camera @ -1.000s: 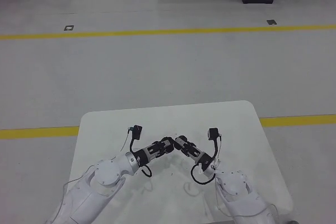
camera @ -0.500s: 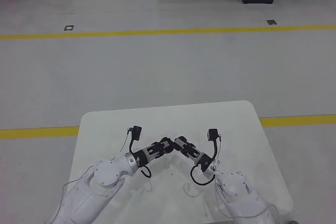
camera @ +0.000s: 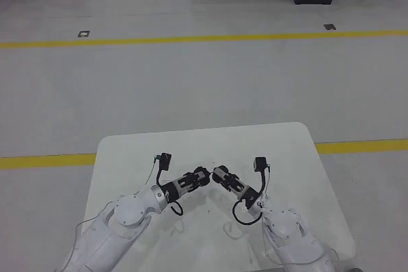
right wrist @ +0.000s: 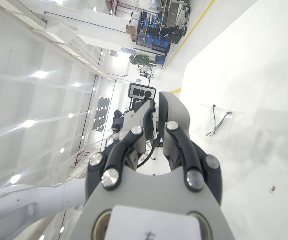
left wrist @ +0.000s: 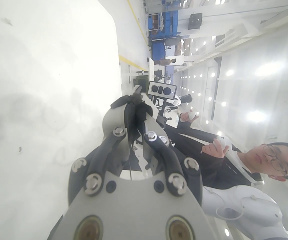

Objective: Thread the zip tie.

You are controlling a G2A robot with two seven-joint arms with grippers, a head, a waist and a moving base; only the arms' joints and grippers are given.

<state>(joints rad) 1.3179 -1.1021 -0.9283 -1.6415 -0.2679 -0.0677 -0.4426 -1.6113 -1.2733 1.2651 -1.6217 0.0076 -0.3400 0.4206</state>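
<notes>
Over the middle of the white table (camera: 136, 156), left gripper (camera: 201, 174) and right gripper (camera: 216, 171) meet tip to tip, left fingers pinched tight on the thin black zip tie (left wrist: 130, 169), right fingers drawn together, their hold impossible to make out.

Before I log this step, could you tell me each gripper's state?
Left gripper: closed on what looks like the black zip tie.
Right gripper: closed; contents cannot be told.
</notes>
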